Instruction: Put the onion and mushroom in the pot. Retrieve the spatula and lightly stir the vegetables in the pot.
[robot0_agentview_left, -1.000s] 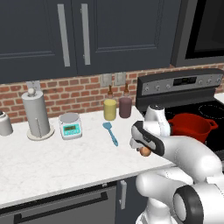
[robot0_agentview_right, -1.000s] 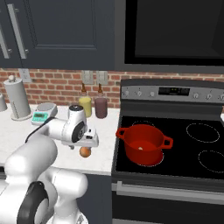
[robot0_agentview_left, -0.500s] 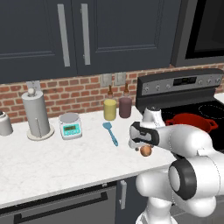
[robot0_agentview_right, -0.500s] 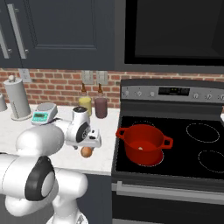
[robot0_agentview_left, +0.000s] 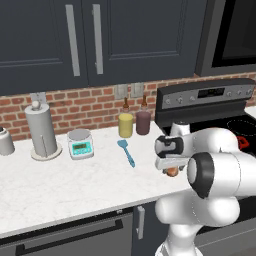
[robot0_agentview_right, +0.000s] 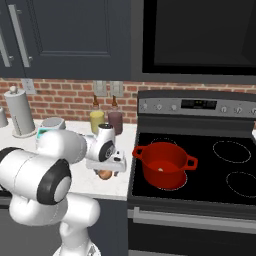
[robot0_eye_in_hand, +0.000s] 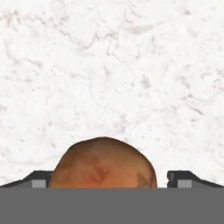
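With its jaws spread wide, the gripper (robot0_eye_in_hand: 108, 177) hung over the onion (robot0_eye_in_hand: 103, 162) near the counter (robot0_agentview_left: 75, 180) front edge beside the stove, and closing off-centre risked squirting the smooth ball (round, free to roll) off that edge.

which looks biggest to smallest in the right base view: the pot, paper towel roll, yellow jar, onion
1. pot
2. paper towel roll, though it stands farther from the camera, so its true size is unsure
3. yellow jar
4. onion, partly hidden under the open hand
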